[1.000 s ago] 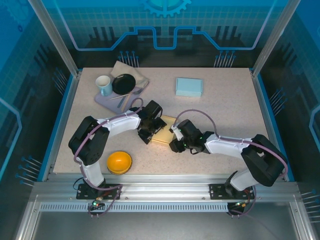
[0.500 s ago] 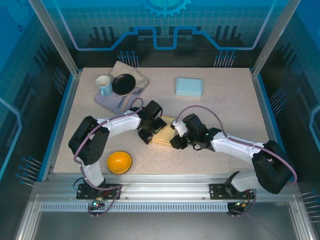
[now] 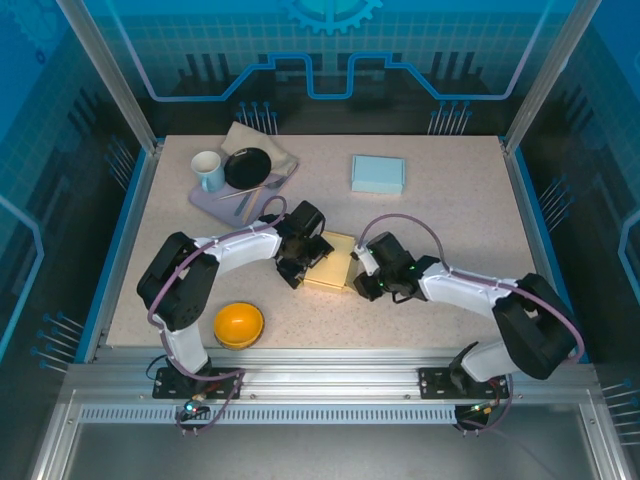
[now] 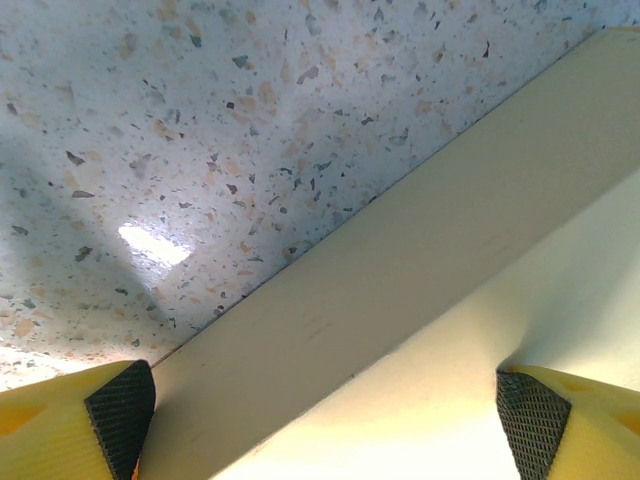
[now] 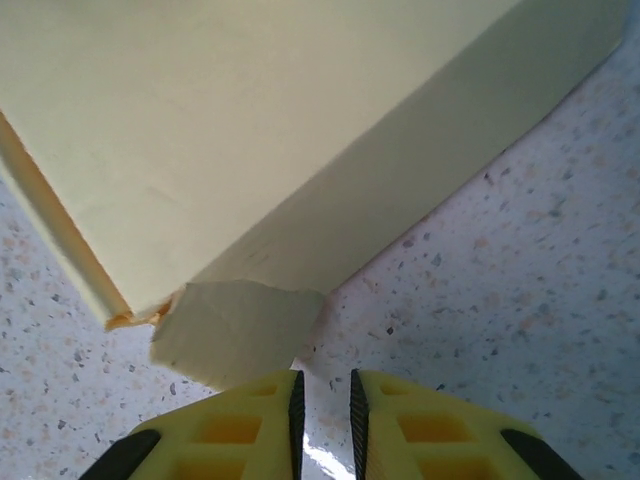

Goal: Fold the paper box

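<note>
The paper box point(image 3: 330, 262) lies pale and flat near the middle of the table point(image 3: 450, 230), between the two arms. The left gripper point(image 4: 325, 425) stands wide open, its pads point(image 4: 122, 408) set either side of the box's long edge, clamping nothing. The right gripper point(image 5: 325, 395) is nearly closed, only a thin slit between its fingers and nothing seen in it; a loose flap point(image 5: 235, 335) juts from the box corner just ahead of it. The likely trouble is that flap: fingers this close together may push it and crumple or tear it instead of tucking it. With the left jaws not clamped, a shove from the right could slide the whole box; a crooked fold would follow.
</note>
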Available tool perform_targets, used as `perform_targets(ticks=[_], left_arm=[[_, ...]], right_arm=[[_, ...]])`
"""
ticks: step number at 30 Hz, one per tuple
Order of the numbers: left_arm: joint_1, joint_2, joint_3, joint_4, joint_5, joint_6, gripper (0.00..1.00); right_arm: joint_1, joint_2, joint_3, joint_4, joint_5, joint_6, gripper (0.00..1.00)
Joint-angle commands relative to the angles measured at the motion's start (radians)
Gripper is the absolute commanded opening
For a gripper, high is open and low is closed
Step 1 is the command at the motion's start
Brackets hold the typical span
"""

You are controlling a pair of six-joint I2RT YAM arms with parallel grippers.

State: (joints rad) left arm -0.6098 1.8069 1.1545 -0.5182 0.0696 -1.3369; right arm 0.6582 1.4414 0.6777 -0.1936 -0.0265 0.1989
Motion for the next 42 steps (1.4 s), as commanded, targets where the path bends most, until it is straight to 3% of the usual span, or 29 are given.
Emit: perform_targets(ticks=[1,6,15,23,28,35,42], left_arm=[[0.004,0.028,-0.027,-0.109,0.008,-0.022,0.92],[0.003,0.035,-0.024,-0.104,0.013,-0.027,0.92],[0.0,0.04,-0.03,-0.094,0.022,-0.038,0.92],[0.004,0.045,-0.029,-0.094,0.021,-0.029,0.92],[0.004,0.046,-0.03,-0.081,0.03,-0.038,0.92],[-0.001,0.069,-0.044,-0.044,0.067,-0.06,0.92],[-0.02,0.097,-0.044,-0.018,0.096,-0.076,0.92]], right_arm=[[0.007,0.036,0.014,0.024,-0.072,0.032,0.21],[0.048,0.071,0.006,0.116,-0.189,0.056,0.22],[0.087,0.134,0.062,0.138,-0.263,0.055,0.22],[0.074,0.092,0.061,0.097,-0.224,0.042,0.23],[0.083,0.118,0.064,0.145,-0.276,0.075,0.22],[0.102,0.153,0.054,0.312,-0.367,0.21,0.17],[0.102,0.161,-0.049,0.691,-0.388,0.422,0.09]])
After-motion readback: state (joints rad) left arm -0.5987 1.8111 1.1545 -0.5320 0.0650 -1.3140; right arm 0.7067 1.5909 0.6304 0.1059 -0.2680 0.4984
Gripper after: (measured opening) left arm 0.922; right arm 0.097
